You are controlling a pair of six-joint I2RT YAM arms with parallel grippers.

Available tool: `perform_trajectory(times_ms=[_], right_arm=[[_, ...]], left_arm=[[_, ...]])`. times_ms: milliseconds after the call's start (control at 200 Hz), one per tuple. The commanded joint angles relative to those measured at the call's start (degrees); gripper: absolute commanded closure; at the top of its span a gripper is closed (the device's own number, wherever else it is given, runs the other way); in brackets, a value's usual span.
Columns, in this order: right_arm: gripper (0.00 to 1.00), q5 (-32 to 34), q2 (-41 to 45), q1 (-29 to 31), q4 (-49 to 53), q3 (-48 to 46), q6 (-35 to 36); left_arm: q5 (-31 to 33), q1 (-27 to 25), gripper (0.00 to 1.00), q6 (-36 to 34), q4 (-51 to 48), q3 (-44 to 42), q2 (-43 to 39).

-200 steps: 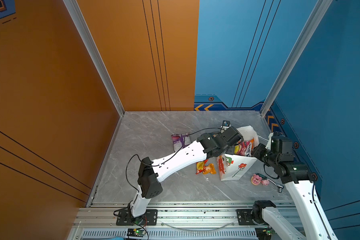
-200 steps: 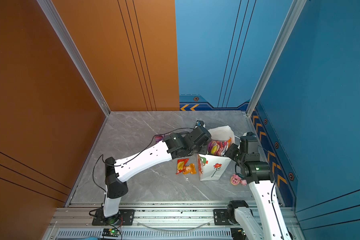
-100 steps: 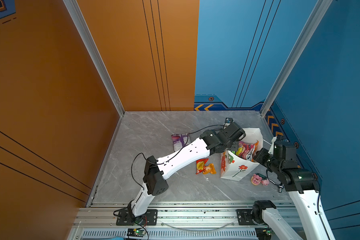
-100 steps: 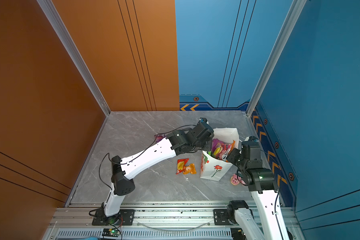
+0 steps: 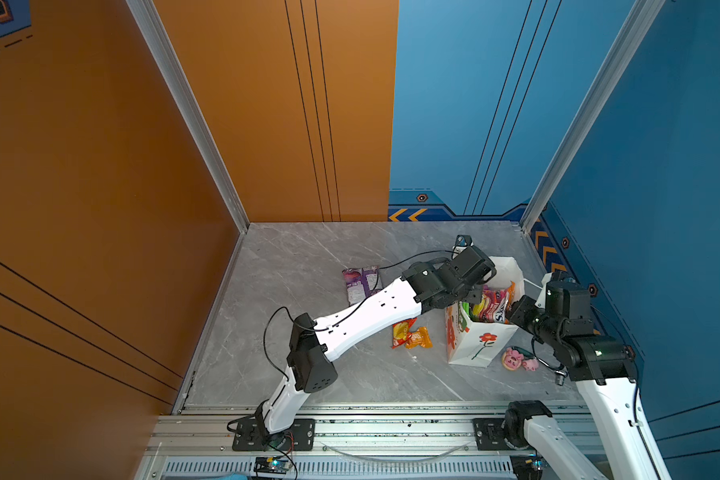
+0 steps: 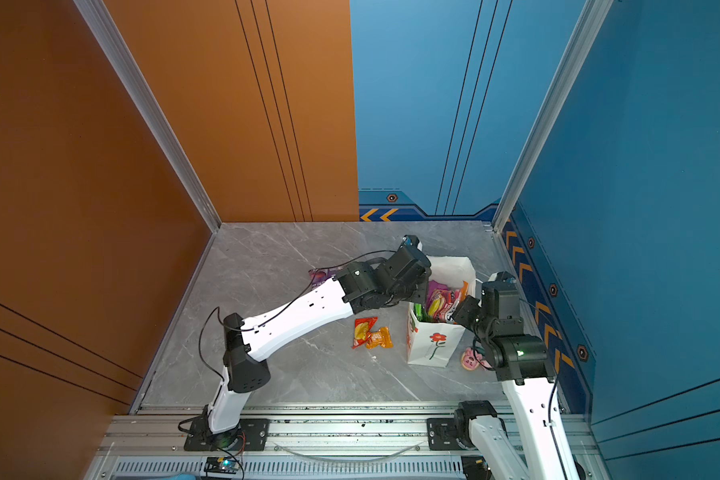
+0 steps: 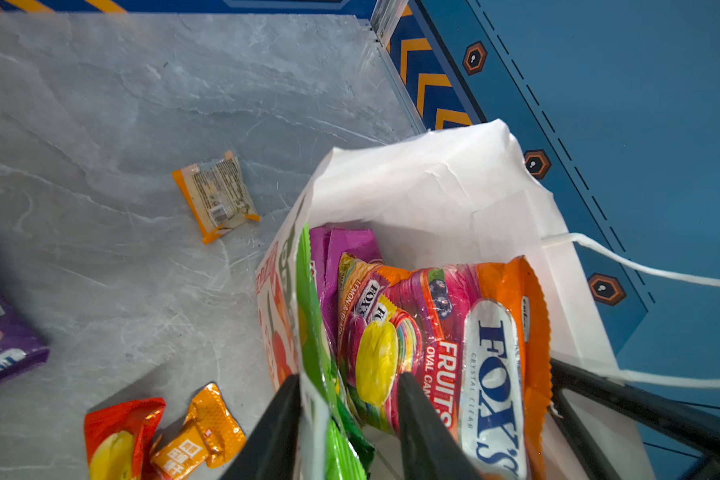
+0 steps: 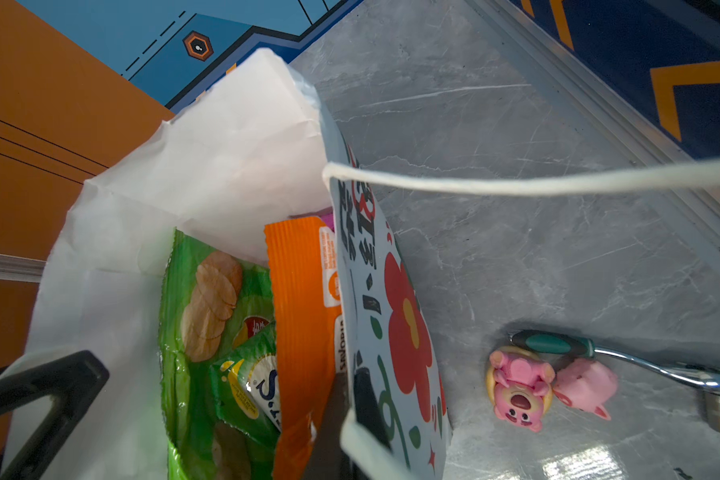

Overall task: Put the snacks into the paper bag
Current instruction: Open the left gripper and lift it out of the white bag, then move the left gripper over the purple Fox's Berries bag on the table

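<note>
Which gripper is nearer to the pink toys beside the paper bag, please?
Right. The right gripper pinches the paper bag wall facing the pink toys; the left gripper straddles the rim on the bag's far side from them.

Two pink toys [image 5: 519, 360] just beside a teal-handled metal tool [image 8: 553, 344] on grey marble tabletop [image 5: 308, 257], lower right in both top views.

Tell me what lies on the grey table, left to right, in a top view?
Purple glossy snack packet → small red glossy packet → small orange glossy packet → white paper gift bag with a red flower → pink pig-faced toys.
</note>
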State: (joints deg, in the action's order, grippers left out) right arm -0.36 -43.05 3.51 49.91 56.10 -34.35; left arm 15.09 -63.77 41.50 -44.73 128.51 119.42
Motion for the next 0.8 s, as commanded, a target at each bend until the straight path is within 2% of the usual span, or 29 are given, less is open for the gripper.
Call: perform_trajectory(times_ms=[0, 230, 330, 350, 421, 461, 671, 796], right_arm=[[0.98, 0.36, -0.13, 0.45, -1.48, -0.9, 0.69], [0.98, 0.45, -0.12, 0.4, -1.7, -0.9, 0.78], [0.97, 0.45, -0.36, 0.44, -1.75, -0.99, 0.77], [0.97, 0.37, -0.47, 0.45, -1.75, -0.91, 0.77], [0.97, 0.4, -0.72, 0.38, -1.76, -0.64, 0.77], [0.97, 0.51, -0.64, 0.36, -1.75, -0.48, 0.82], [0.97, 0.2, -0.68, 0.36, -2.53, -0.42, 1.04], [0.97, -0.08, -0.55, 0.36, -2.91, -0.37, 1.04]], left_arm=[[3.07, -0.13, 0.49, -1.21, 0.6, -1.22, -4.71], [7.19, -1.87, 0.25, -5.75, 0.63, -5.11, -9.91], [9.02, -2.49, 0.15, -13.38, -1.44, -4.72, -11.88], [9.91, -2.5, 0.09, -14.33, -2.34, -4.57, -12.39], [12.3, -2.32, 0.06, -17.29, -4.84, -5.31, -14.54], [13.65, -2.22, 0.01, -19.07, -5.02, -7.15, -16.43], [18.01, 0.65, 0.0, -23.14, -4.94, -21.34, -28.17], [29.53, 1.29, 0.01, -28.72, -5.0, -29.68, -33.2]])
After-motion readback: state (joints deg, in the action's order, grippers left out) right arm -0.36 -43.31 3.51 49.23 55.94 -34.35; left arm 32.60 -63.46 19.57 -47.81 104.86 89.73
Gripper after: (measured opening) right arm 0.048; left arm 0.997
